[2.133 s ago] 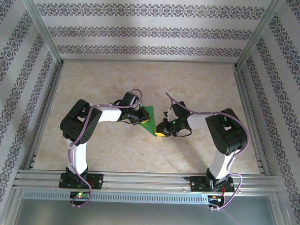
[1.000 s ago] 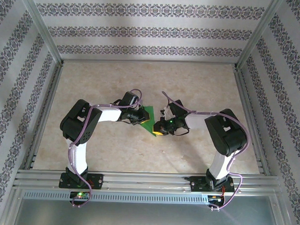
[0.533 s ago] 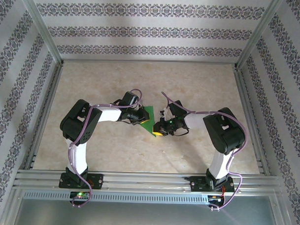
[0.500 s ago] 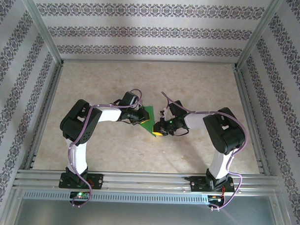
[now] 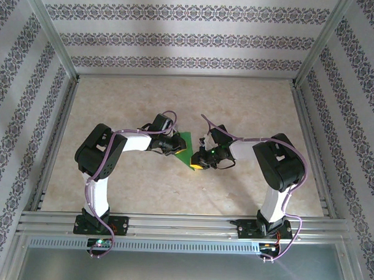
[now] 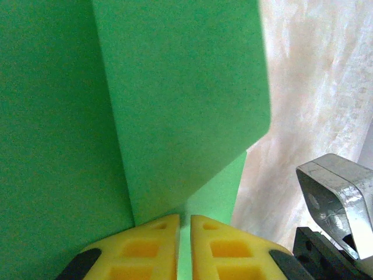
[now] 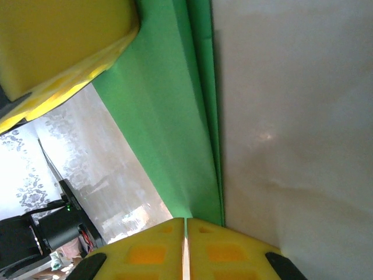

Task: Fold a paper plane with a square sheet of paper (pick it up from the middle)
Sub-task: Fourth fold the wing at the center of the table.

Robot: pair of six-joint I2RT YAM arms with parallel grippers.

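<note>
The bright green paper is folded into a pointed, layered paper plane (image 5: 187, 144), held just above the table's middle with its tip toward the near edge. My left gripper (image 5: 175, 147) grips its left side. In the left wrist view the yellow pads (image 6: 145, 245) pinch a green layer (image 6: 180, 99) in the thin gap at my left gripper (image 6: 185, 224). My right gripper (image 5: 199, 163) is at the pointed end. In the right wrist view the creased strips of the plane (image 7: 169, 122) run down to my nearly shut right gripper (image 7: 185, 226).
The beige marbled tabletop (image 5: 176, 96) is framed by aluminium rails (image 5: 172, 224) and patterned walls. A yellow pad of the left gripper (image 7: 58, 46) shows at the top left of the right wrist view. A metal part (image 6: 338, 192) sits at the lower right of the left wrist view.
The right gripper and its forearm have crept slightly left toward the paper's tip. The left arm and the paper have stayed put.
</note>
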